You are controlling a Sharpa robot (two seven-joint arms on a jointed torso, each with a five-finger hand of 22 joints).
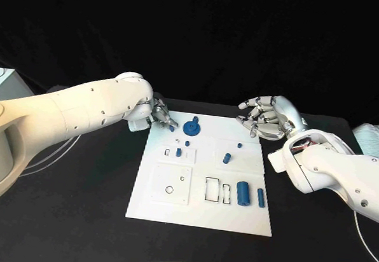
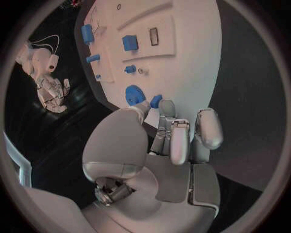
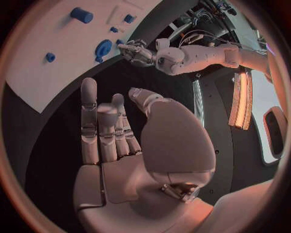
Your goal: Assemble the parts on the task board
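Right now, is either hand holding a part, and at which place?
The left hand pinches a small blue part at its end; the right hand holds nothing.

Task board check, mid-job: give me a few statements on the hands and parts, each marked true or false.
1. The left hand is at the far left corner of the task board. True.
2. The right hand holds a blue part. False: it holds nothing, fingers apart.
3. A blue round part lies near the board's far edge. True.
4. The two blue cylinders lie off the board on the table. False: they lie on the board, near its right edge.
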